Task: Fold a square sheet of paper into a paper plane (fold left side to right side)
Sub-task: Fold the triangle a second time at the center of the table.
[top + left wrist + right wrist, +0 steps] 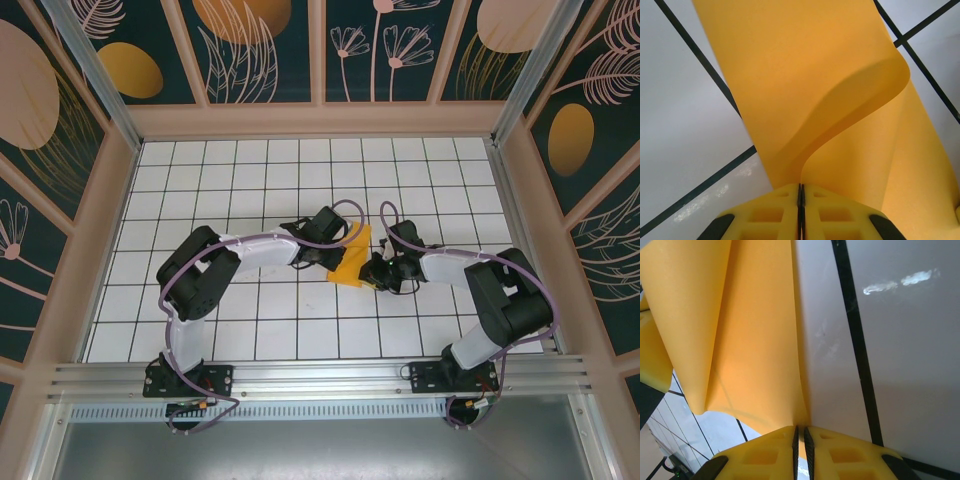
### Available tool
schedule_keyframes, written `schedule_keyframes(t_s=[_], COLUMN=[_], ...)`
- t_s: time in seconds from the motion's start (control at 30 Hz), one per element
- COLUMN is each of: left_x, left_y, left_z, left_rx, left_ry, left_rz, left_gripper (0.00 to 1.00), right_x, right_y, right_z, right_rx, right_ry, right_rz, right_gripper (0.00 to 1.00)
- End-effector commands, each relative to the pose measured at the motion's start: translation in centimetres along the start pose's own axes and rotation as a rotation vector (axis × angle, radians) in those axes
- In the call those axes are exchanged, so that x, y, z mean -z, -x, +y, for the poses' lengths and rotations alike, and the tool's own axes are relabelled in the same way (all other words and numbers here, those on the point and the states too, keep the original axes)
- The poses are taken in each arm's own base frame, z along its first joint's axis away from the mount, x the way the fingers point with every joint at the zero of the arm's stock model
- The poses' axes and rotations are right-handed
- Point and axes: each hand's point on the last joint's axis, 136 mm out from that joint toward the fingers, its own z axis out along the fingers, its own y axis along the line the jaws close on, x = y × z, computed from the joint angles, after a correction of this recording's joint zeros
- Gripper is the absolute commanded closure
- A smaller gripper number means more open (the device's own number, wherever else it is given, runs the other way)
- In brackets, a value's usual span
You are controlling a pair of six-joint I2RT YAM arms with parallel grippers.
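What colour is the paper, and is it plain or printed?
The paper is plain orange-yellow, with no print. The left wrist view shows it best.

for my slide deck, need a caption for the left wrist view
Left gripper pinching the edge of a curling orange-yellow sheet of paper over the tiled table.

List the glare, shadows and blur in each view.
Top external: even light, sharp, no glare on the table. Left wrist: the curled paper shades its own underside; a faint glare patch on the table, lower left. Right wrist: bright glare streaks on the table, upper right.
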Motion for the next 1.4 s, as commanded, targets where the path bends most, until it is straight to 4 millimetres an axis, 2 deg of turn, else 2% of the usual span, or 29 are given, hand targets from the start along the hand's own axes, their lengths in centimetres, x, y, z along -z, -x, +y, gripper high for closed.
schedule_keyframes(t_s=[0.0, 0.2, 0.6, 0.7, 0.83, 1.0, 1.17, 1.37], left_x=[-0.2, -1.0, -2.2, -2.3, -2.2, -2.1, -2.1, -2.2], left_y=[0.5, -0.2, -1.9, -2.1, -2.3, -2.4, -2.3, -2.5], left_z=[0.4, 0.3, 0.6, 0.7, 0.7, 0.8, 0.6, 0.7], left_rx=[-0.013, -0.012, -0.009, -0.009, -0.007, -0.006, -0.004, -0.001], left_ry=[0.008, -0.001, 0.002, 0.005, 0.007, 0.007, 0.001, 0.002], left_rz=[-0.019, 0.006, 0.050, 0.057, 0.059, 0.060, 0.056, 0.061], left_gripper=[0.89, 0.89, 0.89, 0.89, 0.89, 0.89, 0.89, 0.89], right_x=[-1.3, -1.3, -0.7, 0.2, 2.5, 4.6, 4.4, 2.6], right_y=[-1.3, -1.3, -0.5, 0.1, 1.2, 2.7, 4.5, 6.0], right_z=[-2.9, -2.8, -0.6, 0.8, 2.4, 3.9, 5.8, 7.2], right_rx=[-0.015, -0.013, 0.033, 0.062, 0.072, 0.027, 0.006, 0.005], right_ry=[-0.117, -0.112, -0.040, 0.004, 0.087, 0.212, 0.276, 0.248], right_rz=[0.034, 0.034, 0.008, -0.018, -0.065, -0.124, -0.155, -0.154], right_gripper=[0.83, 0.83, 0.81, 0.80, 0.78, 0.81, 0.85, 0.87])
